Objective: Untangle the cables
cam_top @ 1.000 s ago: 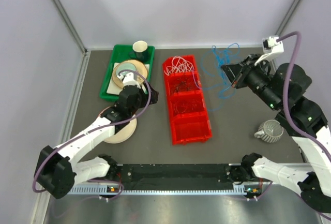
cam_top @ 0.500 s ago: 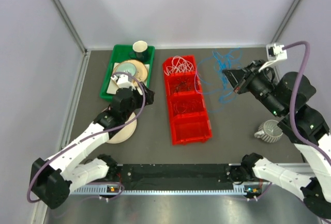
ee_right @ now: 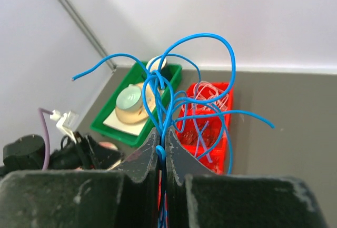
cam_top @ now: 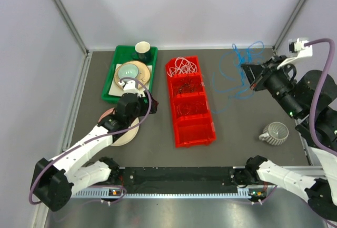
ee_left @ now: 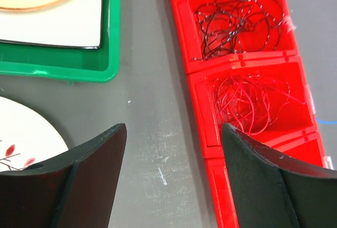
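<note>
The right gripper (ee_right: 162, 145) pinched a snarl of blue cables (ee_right: 157, 80), held up at 2 o'clock from the red bin (cam_top: 176, 107). I judge the pull ought to be slow and away from the bin, so loops loosen rather than tighten. Its arm reached in from 4 o'clock, and the left gripper (ee_left: 172, 129) hung spread and empty at the bin's 9 o'clock.

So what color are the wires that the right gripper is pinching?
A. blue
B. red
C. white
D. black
A: the right gripper is shut on a bunch of blue wires that loop up above its fingers.
</note>
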Available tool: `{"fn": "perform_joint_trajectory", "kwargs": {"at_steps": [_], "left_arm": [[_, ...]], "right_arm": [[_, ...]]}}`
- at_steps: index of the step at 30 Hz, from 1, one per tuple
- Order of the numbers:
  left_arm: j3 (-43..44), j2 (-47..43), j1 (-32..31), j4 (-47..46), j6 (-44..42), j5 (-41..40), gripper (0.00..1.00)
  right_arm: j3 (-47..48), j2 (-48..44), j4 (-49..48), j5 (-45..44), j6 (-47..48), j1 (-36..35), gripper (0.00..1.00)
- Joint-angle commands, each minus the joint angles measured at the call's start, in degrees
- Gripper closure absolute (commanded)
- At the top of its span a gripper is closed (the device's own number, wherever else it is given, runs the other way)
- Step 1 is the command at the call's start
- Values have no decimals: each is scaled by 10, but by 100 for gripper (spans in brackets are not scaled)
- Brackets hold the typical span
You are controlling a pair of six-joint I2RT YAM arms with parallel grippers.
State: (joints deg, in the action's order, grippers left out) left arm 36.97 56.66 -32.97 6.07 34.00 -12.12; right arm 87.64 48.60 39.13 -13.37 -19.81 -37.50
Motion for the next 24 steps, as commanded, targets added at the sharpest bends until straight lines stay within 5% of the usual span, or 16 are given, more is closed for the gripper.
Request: {"fn": "perform_joint_trajectory", "kwargs": {"at_steps": [1,11,24], "left_arm": [[22,17,3,-12,-13,24,22],[25,26,4,-24,-24,24,21],[22,16,4,-18,-28,15,21]], "right_arm": [[73,41,-4,-39,57,-7,100],[126,99,-30,-70,83,-7,100],[18,23,-36,90,14,-7,100]]}}
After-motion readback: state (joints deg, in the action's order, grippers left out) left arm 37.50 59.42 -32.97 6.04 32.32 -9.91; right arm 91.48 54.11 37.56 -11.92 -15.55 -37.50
